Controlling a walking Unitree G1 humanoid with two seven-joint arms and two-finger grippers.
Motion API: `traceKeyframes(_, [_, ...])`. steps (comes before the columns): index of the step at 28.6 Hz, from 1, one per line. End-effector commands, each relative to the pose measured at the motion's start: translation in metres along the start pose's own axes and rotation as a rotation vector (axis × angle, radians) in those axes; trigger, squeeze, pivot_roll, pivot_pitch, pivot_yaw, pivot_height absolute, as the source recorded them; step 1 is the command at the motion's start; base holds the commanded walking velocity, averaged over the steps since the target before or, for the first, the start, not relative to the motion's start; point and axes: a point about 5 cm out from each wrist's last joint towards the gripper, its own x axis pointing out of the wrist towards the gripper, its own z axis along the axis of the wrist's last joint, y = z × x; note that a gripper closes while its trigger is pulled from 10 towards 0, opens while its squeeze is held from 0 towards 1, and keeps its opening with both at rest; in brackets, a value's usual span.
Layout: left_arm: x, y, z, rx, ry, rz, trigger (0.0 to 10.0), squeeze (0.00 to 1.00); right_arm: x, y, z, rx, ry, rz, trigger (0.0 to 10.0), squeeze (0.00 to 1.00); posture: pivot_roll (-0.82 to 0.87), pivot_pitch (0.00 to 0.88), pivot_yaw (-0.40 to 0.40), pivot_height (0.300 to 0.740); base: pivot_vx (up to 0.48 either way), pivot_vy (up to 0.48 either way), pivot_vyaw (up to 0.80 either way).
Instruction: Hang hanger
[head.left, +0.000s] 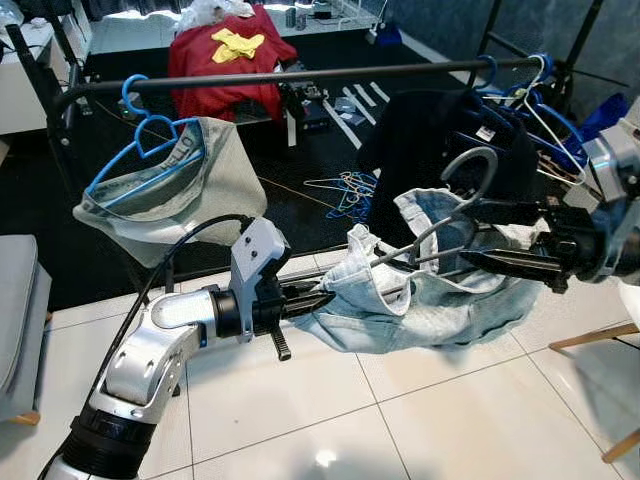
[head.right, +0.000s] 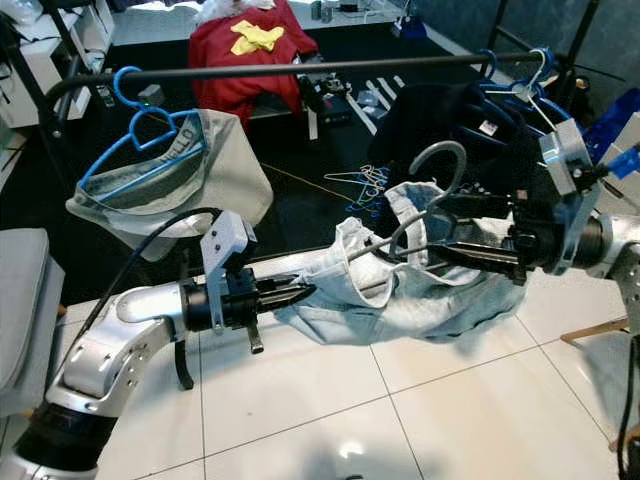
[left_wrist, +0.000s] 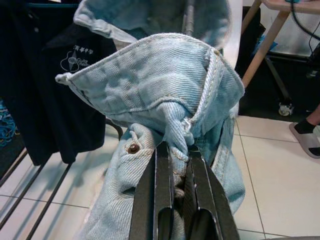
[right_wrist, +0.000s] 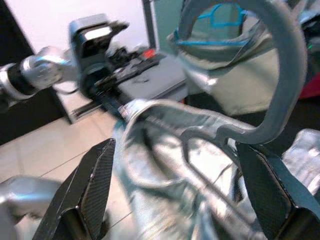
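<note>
A grey hanger carries a light blue denim garment, held in the air below and in front of the black clothes rail. My left gripper is shut on the denim's left edge, seen up close in the left wrist view. My right gripper reaches in from the right. Its two fingers stand wide apart, open, with the hanger's hook and neck rising between them. The hook points up, lower than the rail and apart from it.
On the rail hang a blue hanger with a grey garment at the left and dark clothes on blue hangers at the right, with bare rail between. Loose hangers lie on the dark floor behind. A wooden leg stands at right.
</note>
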Motion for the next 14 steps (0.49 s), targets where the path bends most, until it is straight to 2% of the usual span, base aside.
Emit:
traceKeyframes(1, [0.006,0.000,0.020,0.064,-0.103,-0.019,0.0,0.00,0.005,0.004,-0.007,0.032,0.026,0.051,10.0,0.00,-0.21,0.144,-0.007,0.740,0.000,0.000,0.00])
traceKeyframes(14, [0.005,0.005,0.022,0.064,-0.115,0.009,0.0,0.00,-0.012,0.007,-0.005,0.061,0.054,0.017,10.0,0.00,-0.21,0.140,-0.012,0.740,0.000,0.000,0.00])
